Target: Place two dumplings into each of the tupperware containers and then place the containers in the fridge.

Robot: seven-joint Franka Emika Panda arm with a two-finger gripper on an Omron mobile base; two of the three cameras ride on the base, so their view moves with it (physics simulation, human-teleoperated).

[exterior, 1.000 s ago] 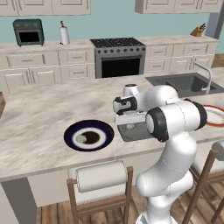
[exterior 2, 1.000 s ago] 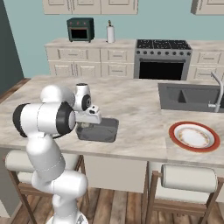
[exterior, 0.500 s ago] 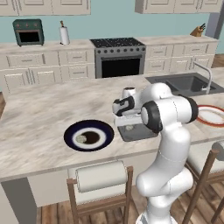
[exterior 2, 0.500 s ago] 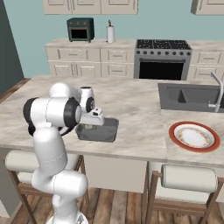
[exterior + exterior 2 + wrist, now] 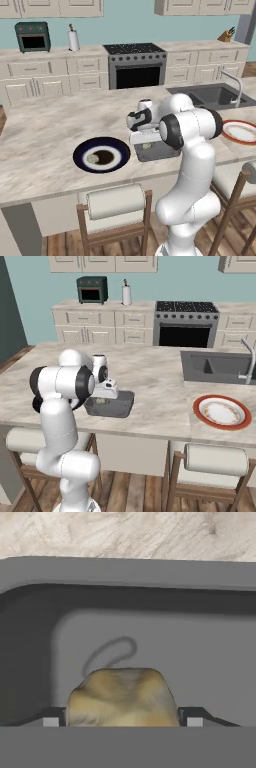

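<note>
Hand view, dumpling [image 5: 122, 697] between end effector [image 5: 122, 721] tips, unlabelled tupperware container [image 5: 150, 577]

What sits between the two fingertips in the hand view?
A dumpling fills the gap between the gripper's fingertips, hanging over the grey floor of a tupperware container.

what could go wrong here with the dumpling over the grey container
The tan lumpy dumpling sits between the fingertips of the hand, over the shallow grey plastic container. It hangs nearer one side, so a drop could bounce it against the wall or out. The hand hangs low, so sideways motion might shove the container along the marble counter.
</note>
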